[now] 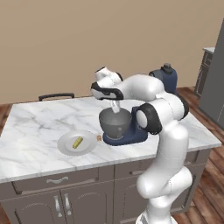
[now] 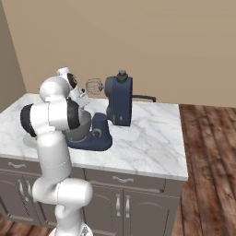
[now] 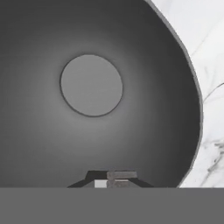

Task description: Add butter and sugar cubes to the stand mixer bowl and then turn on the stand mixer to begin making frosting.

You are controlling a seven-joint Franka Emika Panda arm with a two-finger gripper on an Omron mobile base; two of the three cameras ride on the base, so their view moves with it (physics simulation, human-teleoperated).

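Left base view: the pincer (image 1: 115, 107) hangs point-down just above the mouth of the stand mixer bowl (image 1: 115, 125), which sits on the flat base of the navy stand mixer (image 1: 131, 131). Its jaws are closed on a small brownish sugar cube. Well to the pincer's lower left, the butter (image 1: 78, 142) lies on a round plate (image 1: 65, 146) on the marble bench (image 1: 35, 131), and another sugar cube (image 1: 99, 138) rests on the bench between plate and bowl.

Right base view: the stand mixer's (image 2: 119, 101) head is tilted up, whisk (image 2: 94, 86) raised behind the arm.

Hand view: the closed fingertips (image 3: 114, 178) look straight down into the bowl (image 3: 43, 140), with its flat round bottom ahead.
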